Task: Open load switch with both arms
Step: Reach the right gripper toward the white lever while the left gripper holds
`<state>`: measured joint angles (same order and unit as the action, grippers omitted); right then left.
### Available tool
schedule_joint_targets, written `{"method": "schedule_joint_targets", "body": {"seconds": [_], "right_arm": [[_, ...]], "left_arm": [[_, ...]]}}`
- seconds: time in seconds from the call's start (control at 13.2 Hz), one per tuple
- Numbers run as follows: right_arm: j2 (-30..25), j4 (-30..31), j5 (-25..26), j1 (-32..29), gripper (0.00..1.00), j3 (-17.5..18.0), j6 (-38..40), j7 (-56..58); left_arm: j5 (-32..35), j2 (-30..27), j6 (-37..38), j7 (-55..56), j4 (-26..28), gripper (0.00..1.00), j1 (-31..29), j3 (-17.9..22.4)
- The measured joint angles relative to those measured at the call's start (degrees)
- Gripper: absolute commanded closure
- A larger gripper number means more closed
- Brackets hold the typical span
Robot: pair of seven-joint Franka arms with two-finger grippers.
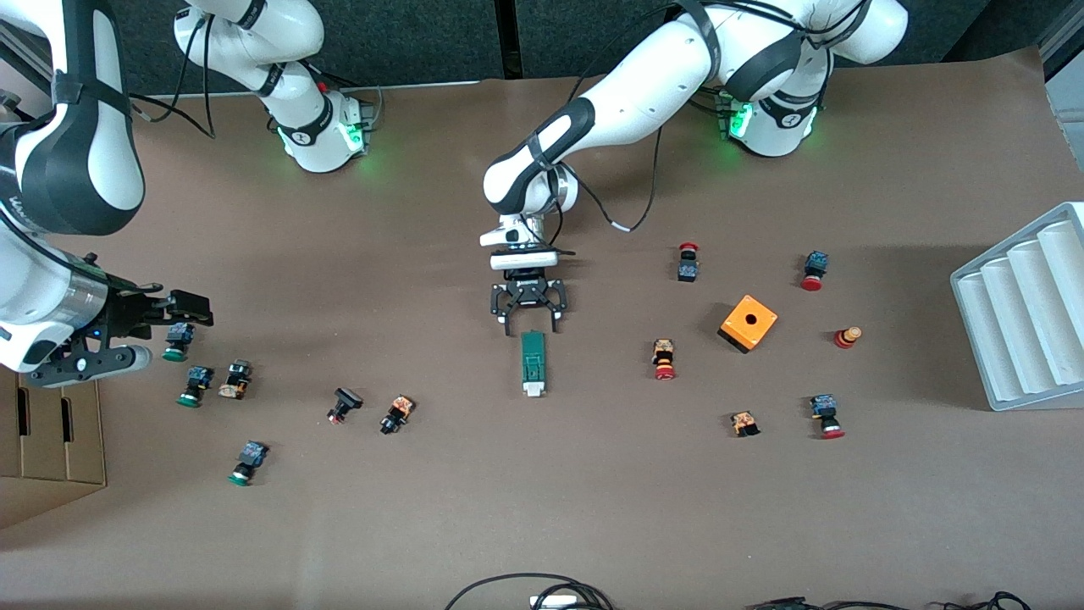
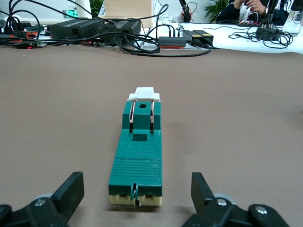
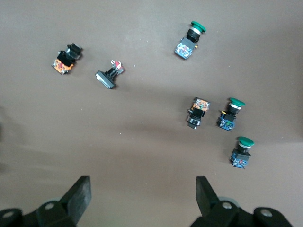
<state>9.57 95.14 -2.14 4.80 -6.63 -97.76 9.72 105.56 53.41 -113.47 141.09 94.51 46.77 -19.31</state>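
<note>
The load switch lies flat in the middle of the table, a narrow dark-green block whose white piece points toward the front camera. My left gripper hangs low at the switch's green end, open, one finger on each side and neither touching it. In the left wrist view the switch runs away from the left gripper, with its white piece at the end away from the gripper. My right gripper moves open and empty in the air over the push buttons at the right arm's end of the table; in the right wrist view the right gripper shows only bare table between its fingers.
Green-capped push buttons and other small buttons lie toward the right arm's end. An orange cube and red-capped buttons lie toward the left arm's end, with a grey ribbed tray at that table edge. A cardboard box stands below the right arm.
</note>
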Motion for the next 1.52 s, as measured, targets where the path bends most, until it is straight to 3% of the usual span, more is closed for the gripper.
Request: {"method": "schedule_joint_targets", "body": {"seconds": [0.45,1.14,1.52], "right_arm": [[6.2,-6.1,-0.4,5.0,0.00,0.2,-0.1,-10.9],[16.2,-15.8,-5.3,13.7,0.00,0.4,-0.8,-25.0],[20.0,-18.5,-6.0,17.8,0.00,0.4,-3.9,-41.0]], "left_arm": [[0.8,1.0,0.5,0.0,-0.1,0.01,0.1,0.0],[0.9,1.3,1.5,1.2,-0.2,0.01,0.1,0.0],[0.9,1.3,1.5,2.4,-0.3,0.01,0.4,0.0]]}}
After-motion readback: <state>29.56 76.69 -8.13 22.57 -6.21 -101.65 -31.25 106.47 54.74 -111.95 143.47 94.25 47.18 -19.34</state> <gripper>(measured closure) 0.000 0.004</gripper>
